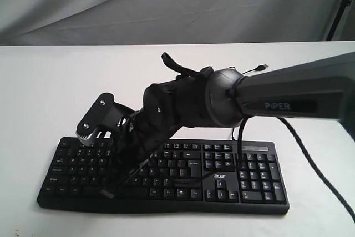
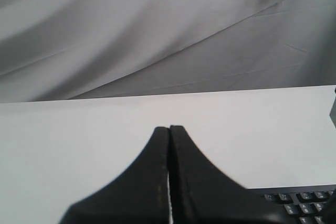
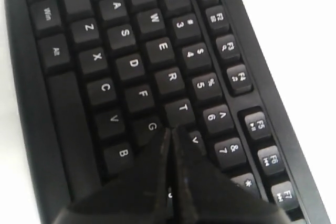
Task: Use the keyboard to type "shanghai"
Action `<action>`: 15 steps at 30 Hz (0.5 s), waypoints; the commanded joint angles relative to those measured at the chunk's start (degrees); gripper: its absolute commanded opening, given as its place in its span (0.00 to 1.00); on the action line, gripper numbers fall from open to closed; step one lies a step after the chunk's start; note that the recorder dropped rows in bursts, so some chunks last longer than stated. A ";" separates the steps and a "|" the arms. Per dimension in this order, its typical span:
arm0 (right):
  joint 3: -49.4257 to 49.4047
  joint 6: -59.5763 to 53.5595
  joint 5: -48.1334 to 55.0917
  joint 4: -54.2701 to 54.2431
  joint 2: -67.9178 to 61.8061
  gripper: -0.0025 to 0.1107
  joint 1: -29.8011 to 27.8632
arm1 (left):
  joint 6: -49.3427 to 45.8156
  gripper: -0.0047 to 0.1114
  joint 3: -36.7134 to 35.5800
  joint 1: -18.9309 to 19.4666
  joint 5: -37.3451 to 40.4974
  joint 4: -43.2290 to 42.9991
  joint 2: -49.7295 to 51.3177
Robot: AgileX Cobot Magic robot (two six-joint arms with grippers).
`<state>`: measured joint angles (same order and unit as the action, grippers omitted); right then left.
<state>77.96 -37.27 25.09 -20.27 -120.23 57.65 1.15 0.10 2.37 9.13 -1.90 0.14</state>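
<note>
The black keyboard [image 1: 244, 177] with white legends and an "acer" logo [image 1: 220, 177] lies along the front of the white table. My right gripper [image 1: 109, 188] reaches across to the keyboard's left half and is shut with nothing held. In the right wrist view its tips [image 3: 172, 128] sit low over the keyboard [image 3: 131, 66], between the G key [image 3: 151, 126] and the T key [image 3: 181, 108]; the key under them is hidden. My left gripper [image 2: 169, 127] is shut and empty, above bare table, with a corner of the keyboard [image 2: 300, 201] beside it. It does not show in the exterior view.
The right arm [image 1: 288, 95] spans the keyboard's middle and hides several keys. A thin cable with a USB plug [image 1: 264, 66] lies on the table behind it. A thick black cable [image 1: 313, 156] runs off to the right. A grey cloth backdrop [image 1: 166, 4] hangs beyond the table.
</note>
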 commanded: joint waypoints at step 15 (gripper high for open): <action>-0.82 0.11 -1.03 -0.42 -0.16 0.02 -0.48 | 0.15 0.04 -0.10 -0.37 -0.31 0.11 -0.14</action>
<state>77.54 -37.12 24.46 -20.27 -120.32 57.65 1.15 0.10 2.37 9.13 -1.90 0.14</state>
